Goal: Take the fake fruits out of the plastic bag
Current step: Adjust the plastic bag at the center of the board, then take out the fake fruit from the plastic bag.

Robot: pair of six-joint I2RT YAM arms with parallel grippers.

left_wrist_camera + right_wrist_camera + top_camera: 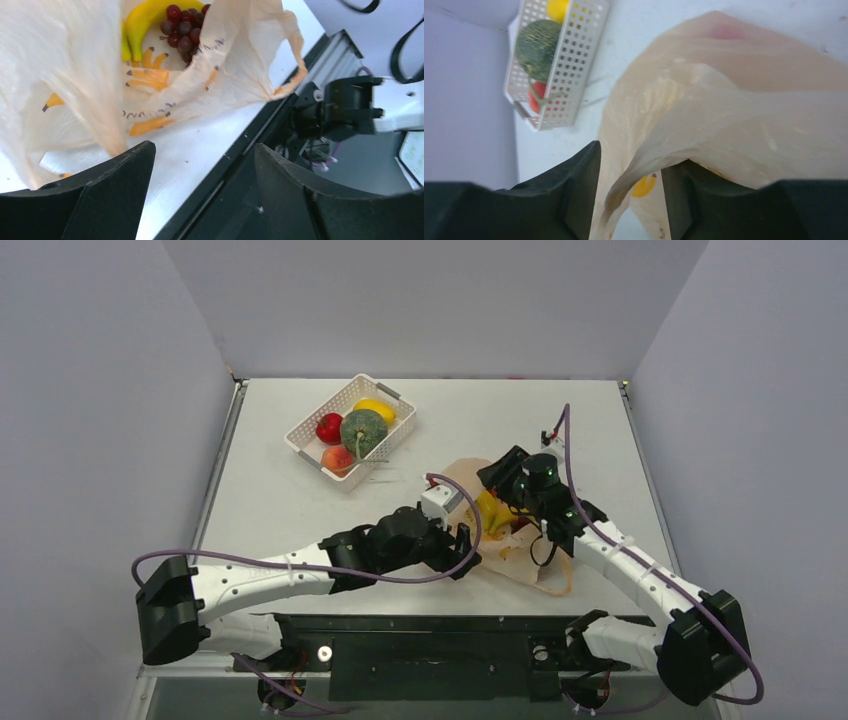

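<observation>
Pale-orange bag (225,75) is lying open on the table (300,500), bananas (145,17) and grapes (185,25) waiting inside. Left tool (204,150) is gaping empty at its mouth; right tool (631,157) is straddling a fold, jaws apart. Next, probably: reaching in for bananas.

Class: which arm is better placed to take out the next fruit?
Left, probably: the left gripper is open, empty, facing into the bag, bananas and grapes in view. The right gripper has bag film between its fingers.
</observation>
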